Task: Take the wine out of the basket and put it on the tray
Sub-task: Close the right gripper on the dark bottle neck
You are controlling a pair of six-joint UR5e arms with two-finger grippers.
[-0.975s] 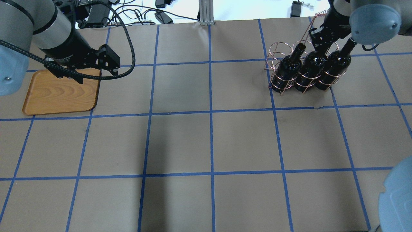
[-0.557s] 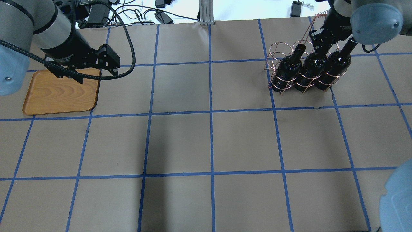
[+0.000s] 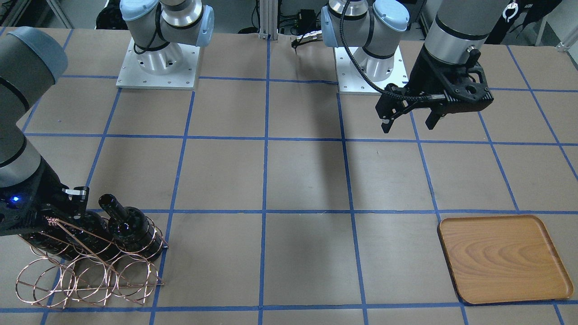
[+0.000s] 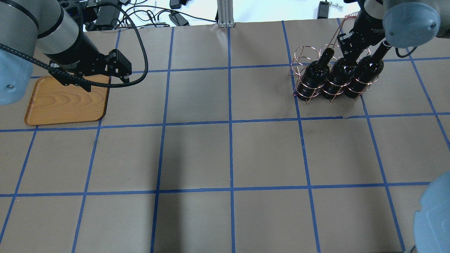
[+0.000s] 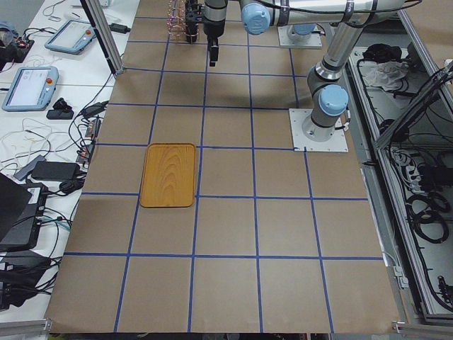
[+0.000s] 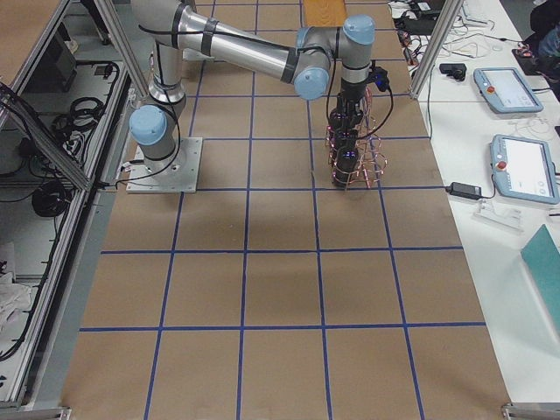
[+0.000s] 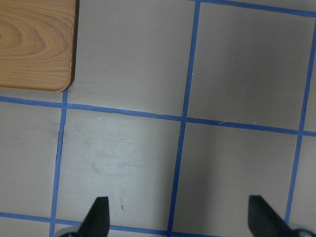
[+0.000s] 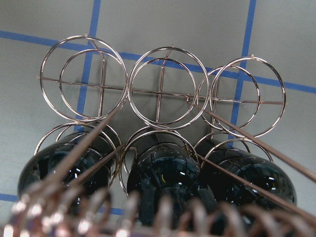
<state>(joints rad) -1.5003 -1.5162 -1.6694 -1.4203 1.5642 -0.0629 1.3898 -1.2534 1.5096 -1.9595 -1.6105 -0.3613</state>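
Three black wine bottles stand in the near row of the copper wire basket (image 4: pixel 302 58) at the table's far right: left (image 4: pixel 314 75), middle (image 4: pixel 339 75) and right (image 4: pixel 365 72). My right gripper (image 4: pixel 351 44) is down over the middle bottle's neck and hides it. In the right wrist view the middle bottle (image 8: pixel 165 173) sits behind the blurred handle, and I cannot tell whether the fingers grip it. The wooden tray (image 4: pixel 63 102) lies empty at the far left. My left gripper (image 4: pixel 117 74) hangs open and empty above the table by the tray's corner (image 7: pixel 29 44).
The basket's far row of rings (image 8: pixel 163 89) holds nothing. Cables and power bricks (image 4: pixel 140 15) and an aluminium post (image 4: pixel 225 12) lie past the table's far edge. The two arm bases (image 3: pixel 158 58) (image 3: pixel 368 63) stand on the robot's side. Blue tape lines grid the brown table.
My right gripper has shifted slightly over the middle bottle's neck. The bottles and basket stay put. The left arm has not moved.
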